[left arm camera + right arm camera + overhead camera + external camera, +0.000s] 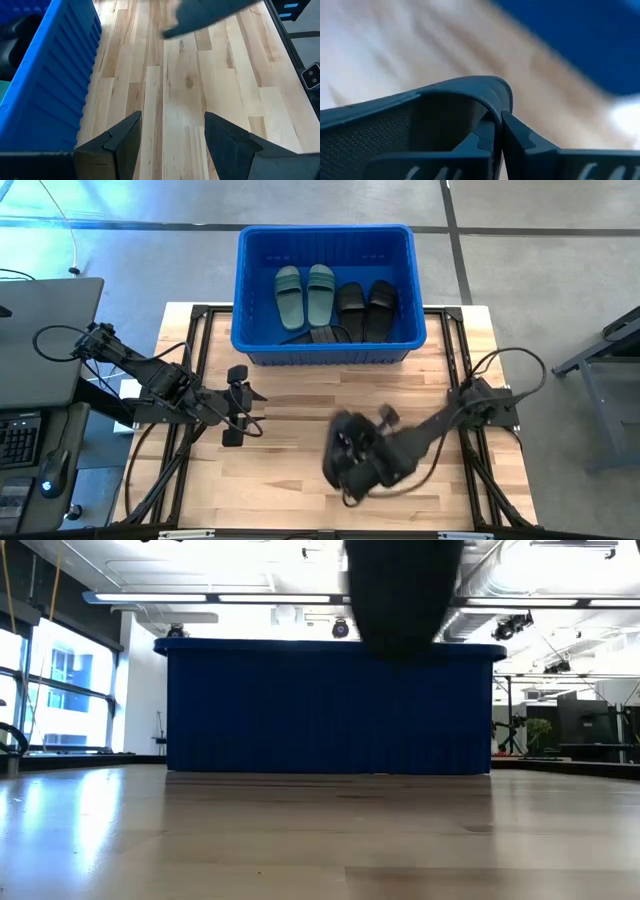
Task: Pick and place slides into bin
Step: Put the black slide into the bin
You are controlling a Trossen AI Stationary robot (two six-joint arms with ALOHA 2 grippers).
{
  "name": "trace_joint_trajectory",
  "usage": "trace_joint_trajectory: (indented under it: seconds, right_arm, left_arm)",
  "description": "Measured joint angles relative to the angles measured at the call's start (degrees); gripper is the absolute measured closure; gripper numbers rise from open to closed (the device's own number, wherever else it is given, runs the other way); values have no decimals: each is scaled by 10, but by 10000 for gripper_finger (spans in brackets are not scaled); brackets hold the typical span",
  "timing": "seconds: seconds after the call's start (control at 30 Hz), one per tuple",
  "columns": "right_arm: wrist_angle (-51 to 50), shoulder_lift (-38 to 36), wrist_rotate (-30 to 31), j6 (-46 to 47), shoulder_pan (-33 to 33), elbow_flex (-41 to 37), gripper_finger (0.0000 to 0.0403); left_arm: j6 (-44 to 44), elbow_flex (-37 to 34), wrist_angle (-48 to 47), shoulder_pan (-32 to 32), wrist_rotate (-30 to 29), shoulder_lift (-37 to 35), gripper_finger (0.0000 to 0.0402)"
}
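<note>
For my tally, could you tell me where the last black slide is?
In the high view it hangs in the right gripper as a black slide, above the table's front right, short of the bin.

the pale butcher-block wooden bench [300,425] stands on a grey concrete floor [530,250] crossed by dark seams. beside it sits a grey desk [40,330] with a black keyboard [18,442]. beyond, tall windows [60,690] and long ceiling strip lights [220,598] brighten a white room.
</note>
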Motion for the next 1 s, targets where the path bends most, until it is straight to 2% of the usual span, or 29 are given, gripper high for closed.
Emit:
trace_joint_trajectory:
  seconds: [0.1, 0.2, 0.37, 0.53, 0.7, 0.87, 1.0]
  right_arm:
    - [-2, 0, 97, -100, -34, 78, 401]
    - [-2, -1, 156, -209, -79, 151, 401]
    - [72, -57, 218, -364, -178, 121, 402]
    - [50, -69, 197, -375, -302, 127, 402]
    - [43, -66, 129, -348, -416, 101, 402]
    - [47, -64, 100, -321, -499, -8, 402]
    - [81, -63, 22, -314, -546, -109, 402]
  left_arm:
    - [0, 0, 0, 0, 0, 0, 202]
    - [0, 0, 0, 0, 0, 0, 202]
    - [-1, 0, 8, 0, 0, 0, 202]
    - [-1, 0, 18, 0, 2, 0, 202]
    - [-1, 0, 18, 0, 2, 0, 202]
    - [0, 0, 18, 0, -3, 0, 202]
    - [0, 0, 18, 0, -21, 0, 202]
